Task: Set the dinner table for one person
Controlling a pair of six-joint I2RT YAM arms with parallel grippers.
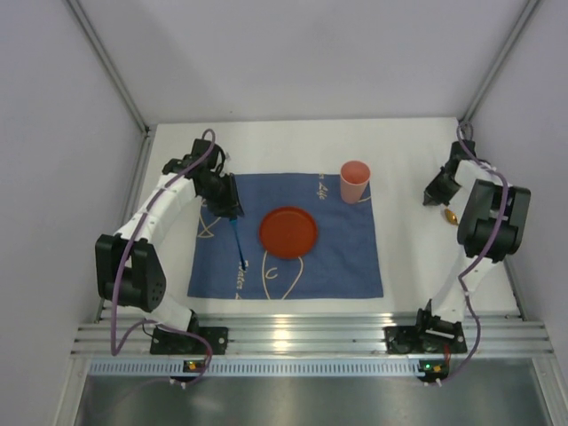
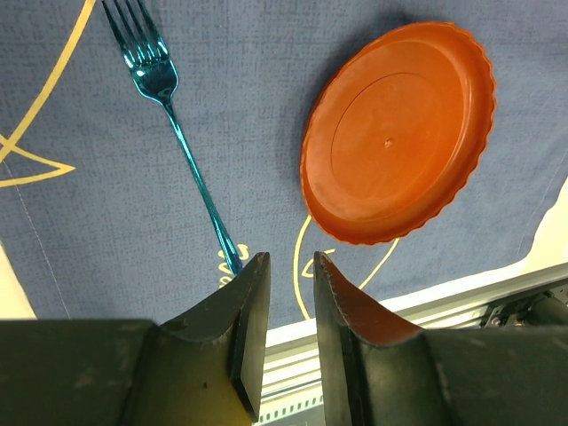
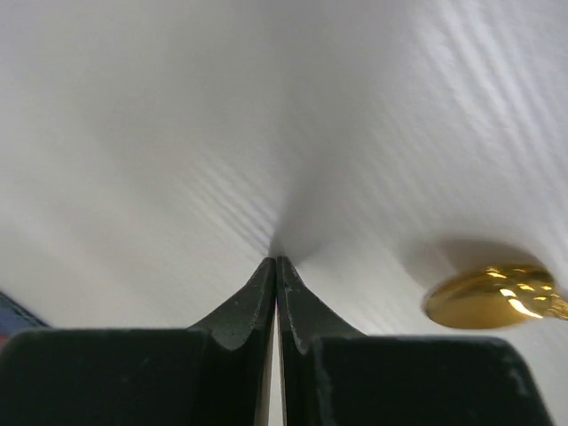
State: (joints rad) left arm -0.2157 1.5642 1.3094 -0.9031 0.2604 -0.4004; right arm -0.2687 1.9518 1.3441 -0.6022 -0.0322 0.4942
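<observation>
The white dinner table carries a blue cloth. On the cloth lie an orange plate, a pink cup and a teal fork. My left gripper hovers over the fork's handle end, jaws a narrow gap apart with nothing between them; the handle tip lies just outside the left finger. A gold spoon rests on the bare table at the right. My right gripper is shut on nothing, tips at the tabletop left of the spoon's bowl.
A slotted aluminium rail runs along the near edge by both arm bases. Grey walls enclose the table at the left, back and right. The cloth has pale yellow line drawings.
</observation>
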